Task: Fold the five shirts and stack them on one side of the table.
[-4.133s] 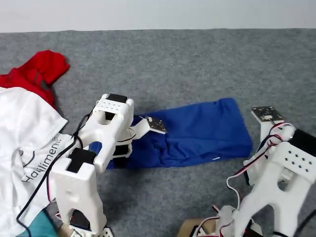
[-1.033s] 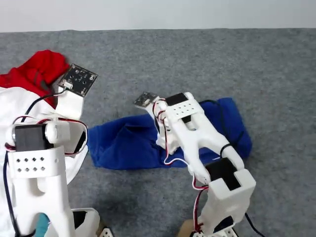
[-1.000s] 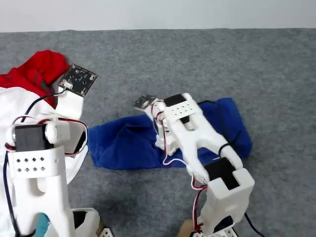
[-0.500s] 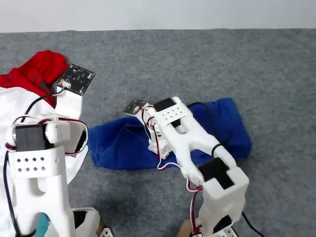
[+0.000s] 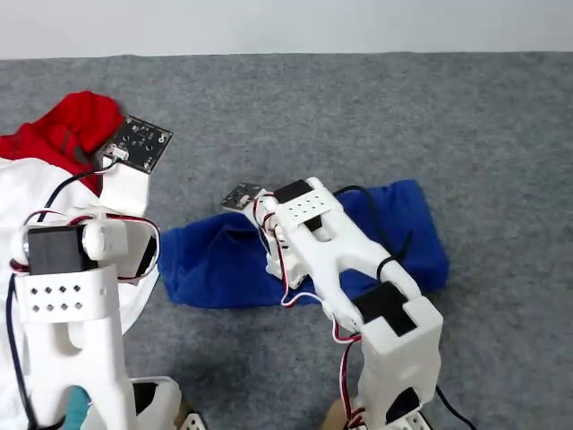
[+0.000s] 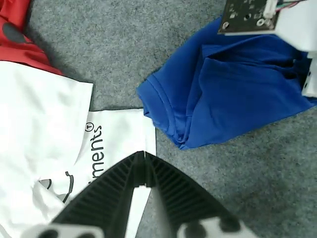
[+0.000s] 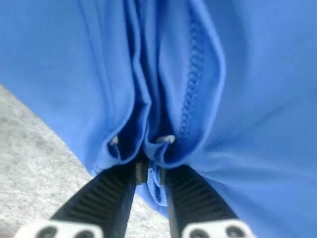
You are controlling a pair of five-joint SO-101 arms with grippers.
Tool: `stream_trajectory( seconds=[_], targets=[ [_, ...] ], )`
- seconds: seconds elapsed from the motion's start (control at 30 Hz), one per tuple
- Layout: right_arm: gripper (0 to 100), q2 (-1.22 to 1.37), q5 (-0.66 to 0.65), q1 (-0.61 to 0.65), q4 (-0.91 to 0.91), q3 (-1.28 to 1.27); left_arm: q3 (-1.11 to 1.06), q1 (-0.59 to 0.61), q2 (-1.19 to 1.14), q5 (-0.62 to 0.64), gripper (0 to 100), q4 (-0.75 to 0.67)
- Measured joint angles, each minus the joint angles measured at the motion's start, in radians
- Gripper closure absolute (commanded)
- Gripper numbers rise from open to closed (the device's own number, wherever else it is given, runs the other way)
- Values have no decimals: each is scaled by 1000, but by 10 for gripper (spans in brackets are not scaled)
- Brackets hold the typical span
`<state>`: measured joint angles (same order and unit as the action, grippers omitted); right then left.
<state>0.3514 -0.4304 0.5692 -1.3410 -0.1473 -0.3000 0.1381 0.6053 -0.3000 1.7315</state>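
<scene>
My right gripper (image 7: 148, 171) is pinched narrow on a bunched fold of the blue shirt (image 5: 398, 228), about mid-length on a strip whose long axis runs side to side across the table. Its free end lies toward the left gripper (image 6: 144, 167), which hangs closed and empty over the white shirt (image 5: 45, 224). Against a second ago, the right arm has slid left with the fold — the shirt's right end has drawn in slightly.
</scene>
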Motion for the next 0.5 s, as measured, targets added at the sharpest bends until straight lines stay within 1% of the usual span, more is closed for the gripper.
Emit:
stream_trajectory(
  seconds=[0.2,0.23,0.33,0.37,0.4,0.5],
  targets=[
    [978,-17,0,89,-48,0,0,0,0,0,998,0],
    [952,-17,0,92,-51,0,0,0,0,0,998,0],
    [788,-17,0,87,-72,0,0,0,0,0,998,0],
    [747,-17,0,78,-83,0,0,0,0,0,998,0],
    [734,-17,0,66,-97,0,0,0,0,0,998,0],
    [753,-43,0,14,-152,25,0,0,0,0,998,0]
  ],
)
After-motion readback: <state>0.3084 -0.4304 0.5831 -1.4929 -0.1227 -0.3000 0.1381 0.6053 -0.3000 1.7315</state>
